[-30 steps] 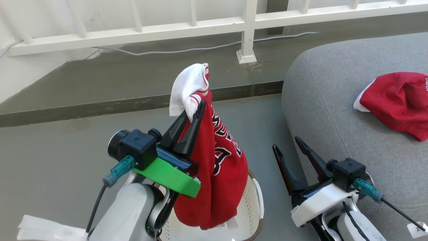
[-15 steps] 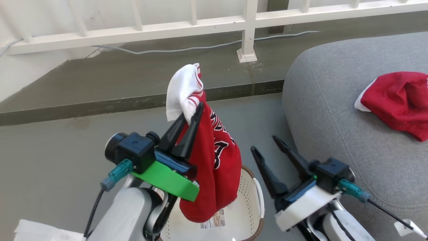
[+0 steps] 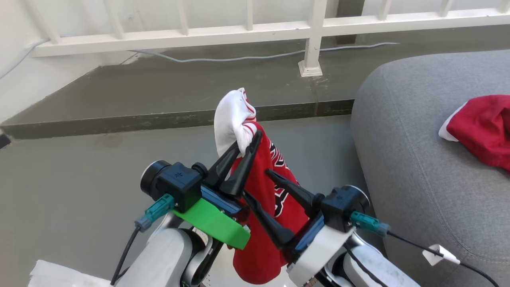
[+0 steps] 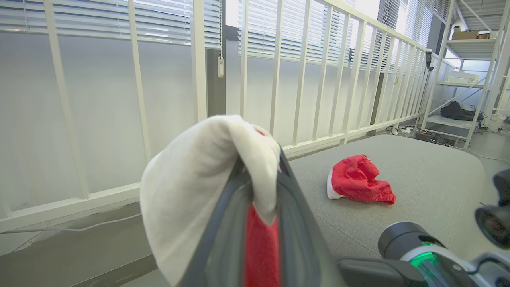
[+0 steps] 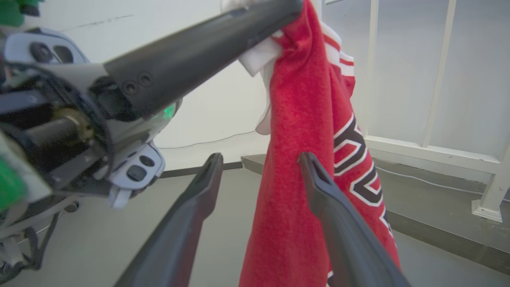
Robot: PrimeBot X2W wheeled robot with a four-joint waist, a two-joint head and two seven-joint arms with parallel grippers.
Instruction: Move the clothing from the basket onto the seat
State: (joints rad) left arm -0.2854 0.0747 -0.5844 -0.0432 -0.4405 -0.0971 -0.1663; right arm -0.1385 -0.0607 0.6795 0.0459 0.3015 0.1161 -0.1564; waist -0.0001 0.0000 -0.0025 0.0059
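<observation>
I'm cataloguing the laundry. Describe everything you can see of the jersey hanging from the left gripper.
The jersey is red, towel-like fabric with white trim, red-striped edging and black-and-white lettering partly folded away. It hangs limp, pinched at its bunched white top by the shut left gripper. The open right gripper straddles one edge at mid-height; contact is unclear.

The hanging red cloth jersey (image 3: 263, 167) carries white trim, red-white stripes and black-and-white lettering. A crumpled red garment (image 3: 484, 133), white-edged, lies on the plain grey fabric seat cushion (image 3: 402, 171).
</observation>
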